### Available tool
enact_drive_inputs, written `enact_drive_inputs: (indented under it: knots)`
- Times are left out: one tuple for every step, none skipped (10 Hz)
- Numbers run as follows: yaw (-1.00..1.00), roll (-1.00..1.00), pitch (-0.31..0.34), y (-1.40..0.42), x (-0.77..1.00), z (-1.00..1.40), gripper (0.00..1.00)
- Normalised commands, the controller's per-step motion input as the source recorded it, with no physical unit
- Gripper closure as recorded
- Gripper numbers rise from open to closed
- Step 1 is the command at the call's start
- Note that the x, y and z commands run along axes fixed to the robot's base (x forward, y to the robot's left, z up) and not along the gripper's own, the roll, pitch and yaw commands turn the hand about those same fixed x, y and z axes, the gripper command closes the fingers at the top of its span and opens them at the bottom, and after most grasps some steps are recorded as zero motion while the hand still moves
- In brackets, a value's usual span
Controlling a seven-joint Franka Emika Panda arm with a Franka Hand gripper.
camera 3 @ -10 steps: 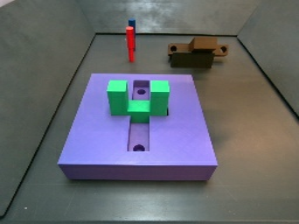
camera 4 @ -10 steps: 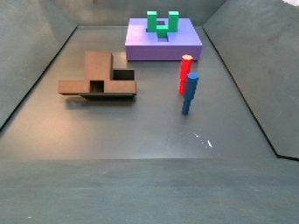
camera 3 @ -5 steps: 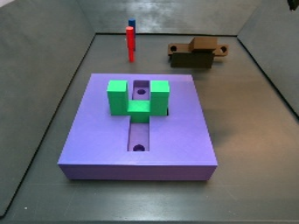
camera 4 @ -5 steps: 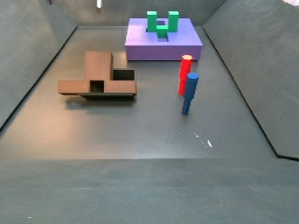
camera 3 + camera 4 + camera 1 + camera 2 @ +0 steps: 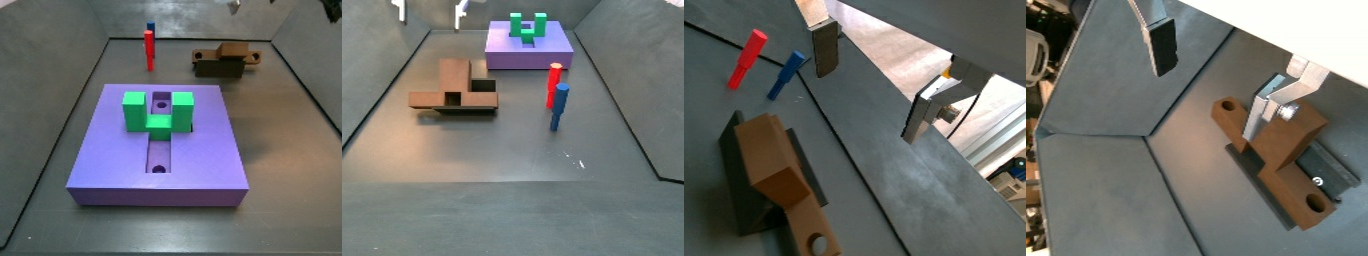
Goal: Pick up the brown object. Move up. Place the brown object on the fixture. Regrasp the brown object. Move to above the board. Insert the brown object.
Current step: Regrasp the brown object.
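The brown object is a light-brown bar with a round hole near each end. It rests on the dark fixture near a side wall. Both wrist views show the brown object and the fixture below my fingers. The gripper hangs open and empty high above the floor, its fingertips just inside the frame in both side views. The purple board with its green block lies apart from them.
A red peg and a blue peg stand upright between the board and the open floor. Both pegs, red and blue, show in a wrist view. Grey walls enclose the floor.
The gripper's fingertips have come down into view at the upper edge of both side views. The brown object, fixture, board and pegs have not moved.
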Motion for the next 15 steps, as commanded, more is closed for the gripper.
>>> enact_drive_inputs:
  knots:
    - [-0.46, 0.21, 0.889, -0.18, 0.00, -0.03, 0.00]
    - [-0.53, 0.19, 0.949, -0.15, -0.02, -0.08, 0.00]
    - [-0.51, 0.00, 0.709, -0.15, 0.00, -0.35, 0.00]
    - [-0.34, -0.11, 0.231, -0.09, 0.00, -0.56, 0.00]
    - [-0.22, -0.24, 0.026, -0.02, 0.00, -0.50, 0.00]
    - [-0.12, -0.13, 0.017, 0.00, 0.00, -0.35, 0.00]
    - [-0.02, -0.11, 0.000, 0.00, 0.00, -0.25, 0.00]
    - [-0.01, -0.03, 0.009, 0.00, 0.00, -0.23, 0.00]
    - [0.00, -0.09, 0.000, -0.03, -0.01, -0.36, 0.00]
    - [0.00, -0.15, 0.000, -0.01, -0.01, -0.40, 0.00]
    - [0.00, -0.13, 0.006, 0.00, 0.00, -0.33, 0.00]
    - [0.00, -0.07, 0.023, -0.01, 0.00, -0.27, 0.00]
    - [0.00, -0.01, 0.060, -0.01, 0.00, -0.26, 0.00]
    - [0.00, 0.00, 0.089, 0.00, 0.00, -0.16, 0.00]
    - [-0.01, 0.00, 0.134, 0.00, 0.00, 0.00, 0.00]
